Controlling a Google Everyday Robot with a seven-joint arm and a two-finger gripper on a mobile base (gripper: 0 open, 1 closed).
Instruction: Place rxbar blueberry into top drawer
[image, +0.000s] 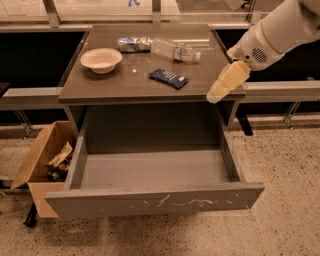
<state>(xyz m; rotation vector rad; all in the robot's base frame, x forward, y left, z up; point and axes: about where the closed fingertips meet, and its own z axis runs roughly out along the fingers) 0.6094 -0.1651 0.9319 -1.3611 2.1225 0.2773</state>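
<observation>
The rxbar blueberry (168, 78) is a dark navy wrapper lying flat on the brown cabinet top (120, 82), right of the middle. The top drawer (155, 202) is pulled fully out below, grey, with pale scratches on its front panel, and its inside looks empty. My gripper (220, 90) hangs from the white arm at the upper right, over the cabinet top's right front corner, about a hand-length right of the bar and a little above the surface. It holds nothing that I can see.
A white bowl (101, 60) sits at the left of the top. A silvery wrinkled packet (134, 44) and a clear plastic bottle (175, 50) lie at the back. An open cardboard box (45, 162) with clutter stands on the floor left of the drawer.
</observation>
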